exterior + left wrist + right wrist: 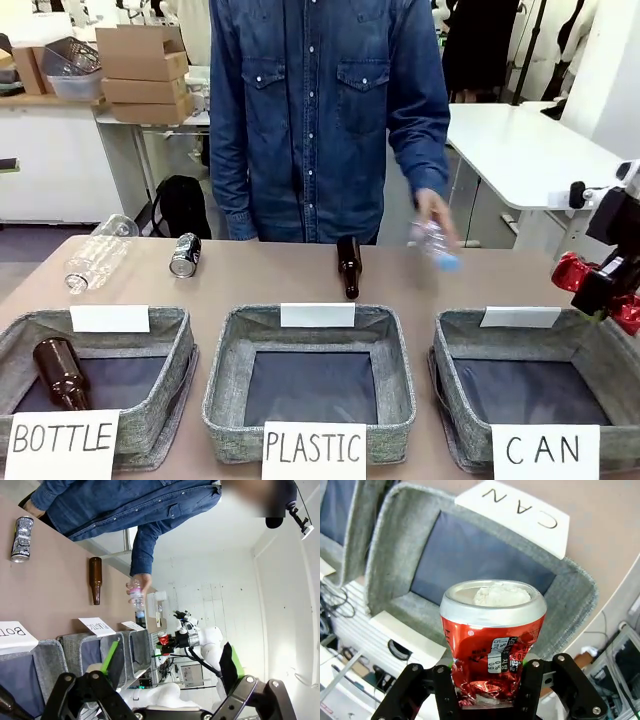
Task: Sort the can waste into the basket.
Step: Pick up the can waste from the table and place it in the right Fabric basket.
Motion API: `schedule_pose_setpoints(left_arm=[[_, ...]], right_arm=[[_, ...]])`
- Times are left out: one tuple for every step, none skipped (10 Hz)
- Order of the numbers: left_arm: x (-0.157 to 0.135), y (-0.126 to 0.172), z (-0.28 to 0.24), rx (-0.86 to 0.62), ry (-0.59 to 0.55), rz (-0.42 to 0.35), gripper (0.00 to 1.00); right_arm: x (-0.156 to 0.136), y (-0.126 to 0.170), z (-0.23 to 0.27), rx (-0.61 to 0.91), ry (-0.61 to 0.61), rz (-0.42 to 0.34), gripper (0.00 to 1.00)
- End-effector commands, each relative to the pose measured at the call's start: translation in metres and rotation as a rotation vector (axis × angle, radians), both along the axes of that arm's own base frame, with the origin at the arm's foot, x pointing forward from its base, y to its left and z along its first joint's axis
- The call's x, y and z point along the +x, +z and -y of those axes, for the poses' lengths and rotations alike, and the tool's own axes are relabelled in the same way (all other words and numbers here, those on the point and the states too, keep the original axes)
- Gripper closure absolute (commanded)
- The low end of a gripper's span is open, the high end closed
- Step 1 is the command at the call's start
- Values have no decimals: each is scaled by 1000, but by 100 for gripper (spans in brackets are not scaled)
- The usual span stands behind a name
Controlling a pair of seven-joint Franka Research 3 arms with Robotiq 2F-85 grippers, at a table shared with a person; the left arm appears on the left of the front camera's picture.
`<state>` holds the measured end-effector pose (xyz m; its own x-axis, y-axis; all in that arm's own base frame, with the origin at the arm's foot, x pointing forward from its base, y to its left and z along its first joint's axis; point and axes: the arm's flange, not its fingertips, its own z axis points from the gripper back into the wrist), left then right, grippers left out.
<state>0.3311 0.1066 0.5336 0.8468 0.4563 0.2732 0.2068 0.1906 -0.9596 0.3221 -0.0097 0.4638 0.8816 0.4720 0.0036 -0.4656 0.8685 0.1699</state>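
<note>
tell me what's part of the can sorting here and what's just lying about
Job: red can in right tool; black and silver can; CAN basket.
Lying about: brown bottle on table; brown bottle in BOTTLE basket; clear bottle on table; PLASTIC basket.

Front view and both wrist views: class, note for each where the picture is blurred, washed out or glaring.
Front view: the person's hand and its clear bottle are motion-smeared. Left wrist view: the white wall is washed out. Right wrist view: the red can is crisp, with glare on its rim.
</note>
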Motion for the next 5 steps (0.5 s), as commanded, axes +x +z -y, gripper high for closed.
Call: schedule_pose_setpoints(left_arm=[[0, 1, 1, -15, -1, 27, 0], [0, 1, 1, -15, -1, 27, 0], [0, 1, 1, -15, -1, 27, 0], [0, 1, 1, -15, -1, 27, 0], [0, 1, 1, -15, -1, 27, 0]], right_arm=[[4, 2, 3, -14, 36, 12, 0], [4, 2, 3, -14, 35, 13, 0], [5, 1, 3, -14, 41, 13, 0], [5, 1, 3, -12, 43, 16, 6], [5, 2, 3, -12, 42, 17, 0]])
